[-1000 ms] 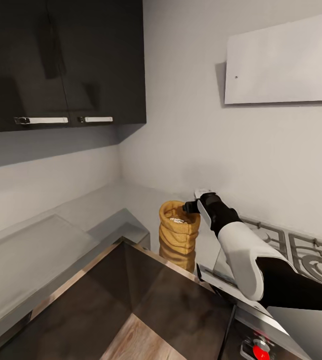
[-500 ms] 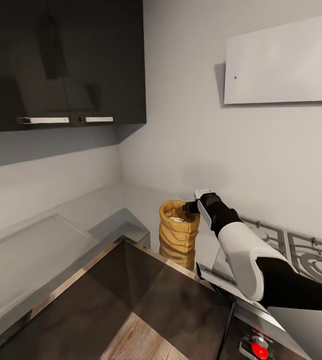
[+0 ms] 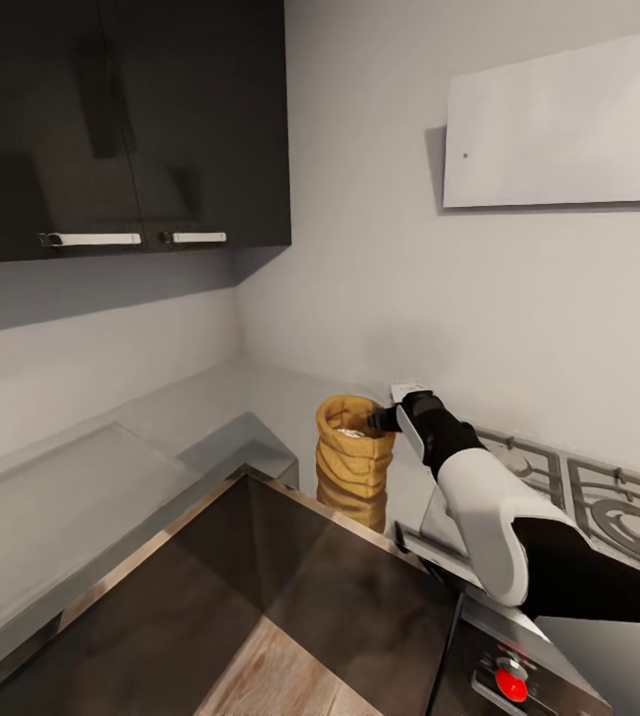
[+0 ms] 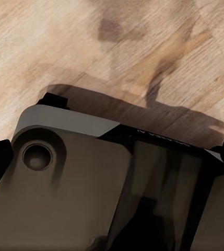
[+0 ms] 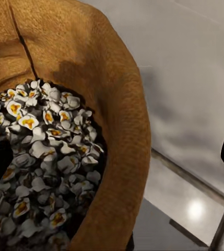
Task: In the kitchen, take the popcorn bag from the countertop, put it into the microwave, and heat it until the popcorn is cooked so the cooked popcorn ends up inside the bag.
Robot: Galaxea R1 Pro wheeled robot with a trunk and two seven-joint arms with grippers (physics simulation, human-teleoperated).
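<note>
The countertop (image 3: 111, 477) is being worked over in the corner; the bag (image 3: 354, 467) is standing upright on it beside the hob (image 3: 598, 507). The right gripper (image 3: 388, 418) is being held at the rim, its jaws apart astride it. A shallow pinch could tip it, spilling popcorn (image 5: 44, 157).

The tips of the right gripper (image 3: 378, 422) hide at the rim of the tan crumpled paper popcorn bag (image 3: 354, 475). The bag's bottom hides behind the dark cabinet edge (image 3: 290, 517).
</note>
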